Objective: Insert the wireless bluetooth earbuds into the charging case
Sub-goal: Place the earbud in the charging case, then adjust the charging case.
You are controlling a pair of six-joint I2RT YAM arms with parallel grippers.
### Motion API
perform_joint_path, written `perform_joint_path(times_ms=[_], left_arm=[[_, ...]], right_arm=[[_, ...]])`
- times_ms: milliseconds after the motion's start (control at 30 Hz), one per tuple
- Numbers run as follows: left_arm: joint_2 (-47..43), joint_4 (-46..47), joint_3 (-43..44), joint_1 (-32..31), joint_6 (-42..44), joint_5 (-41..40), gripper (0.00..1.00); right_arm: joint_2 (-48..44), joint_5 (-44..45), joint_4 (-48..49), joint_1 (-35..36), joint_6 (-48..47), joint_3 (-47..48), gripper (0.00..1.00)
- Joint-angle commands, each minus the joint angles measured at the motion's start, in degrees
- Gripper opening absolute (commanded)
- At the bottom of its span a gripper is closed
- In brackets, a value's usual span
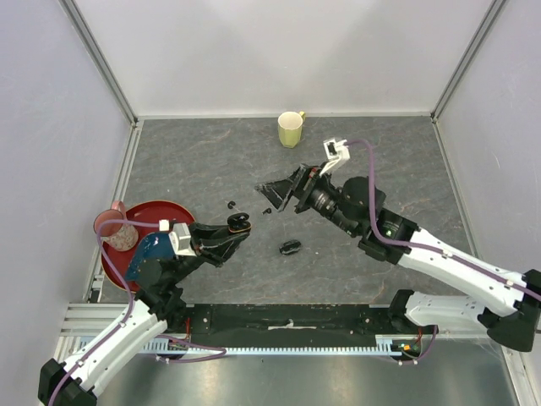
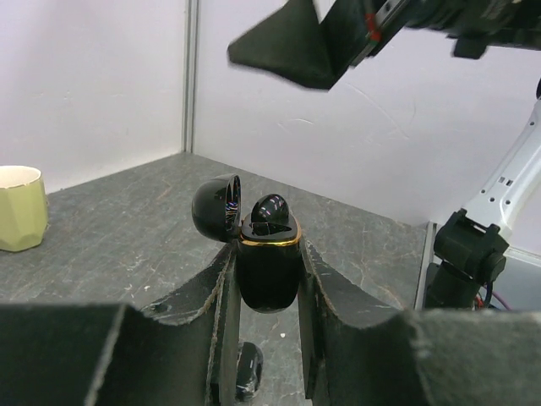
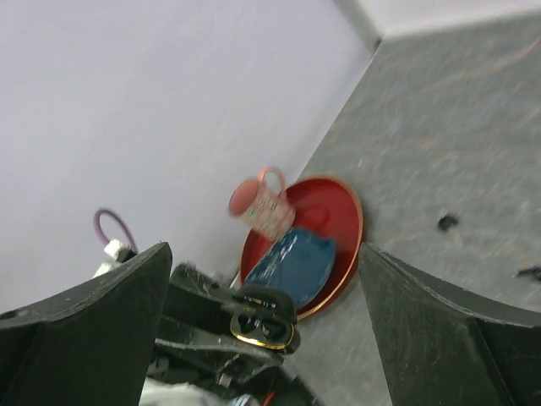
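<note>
My left gripper [image 1: 237,227] [image 2: 269,258] is shut on the open black charging case [image 1: 239,222] [image 2: 269,269] [image 3: 261,326], which it holds upright above the table. The case has a gold rim, and its lid [image 2: 216,207] is tipped back to the left. A glossy black earbud [image 2: 270,211] sits in the case's top. My right gripper [image 1: 277,194] [image 3: 264,254] hovers just above and beyond the case, open wide and holding nothing. Two more tiny black earbuds [image 1: 232,204] [image 1: 267,211] [image 3: 446,222] lie on the grey table.
A second, closed black case [image 1: 290,247] [image 2: 248,372] lies on the table below the held one. A red plate [image 1: 173,210] [image 3: 342,211] at the left holds a pink mug [image 1: 116,228] [image 3: 258,203] and a blue object [image 1: 155,249] [image 3: 292,262]. A yellow cup [image 1: 291,128] [image 2: 19,207] stands near the back wall.
</note>
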Motion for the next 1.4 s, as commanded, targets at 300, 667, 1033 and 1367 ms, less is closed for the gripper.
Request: perform_joint_path(times_ms=[300,667,1033,1367], left_arm=[[0.93,2.34,3.79,0.02,5.14,3.09,0.02],[0.84,2.34,4.05,0.02,4.97,3.62,0.02],[0.93,2.34,3.79,0.02,4.62,4.06,0.02],[3.12,3.65,4.32,0.02,4.09,5.73,0.02]], right_arm=[[8.62,-38.01,11.15,-5.76,27.05,-8.59,0.98],[10.46,-39.94,13.88,-5.67,29.77,-9.29,0.93],[12.49,-40.56,13.70,-5.76,30.57,-8.94,0.72],[13.81,-40.48,10.73,-5.67,29.08,-7.45,0.61]])
